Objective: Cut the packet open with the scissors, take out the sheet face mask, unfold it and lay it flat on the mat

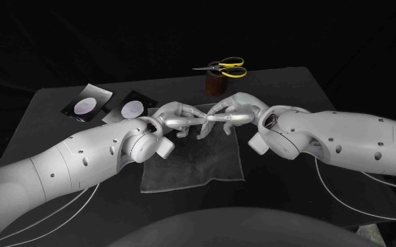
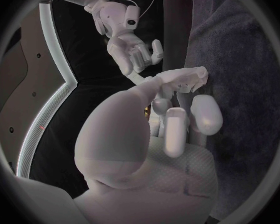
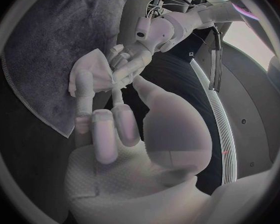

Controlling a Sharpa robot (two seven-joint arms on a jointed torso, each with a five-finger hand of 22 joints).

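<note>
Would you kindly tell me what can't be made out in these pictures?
Mask: how far unfolded; in the head view the left hand and right hand cover it.
Scissors: whether the blades are open; too small, head view.
Packets: print too small, head view.

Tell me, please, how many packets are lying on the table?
2. The outer packet lies toward the left rear of the table; the inner packet lies beside it on its right, just behind the left hand. Others may be hidden.
</note>
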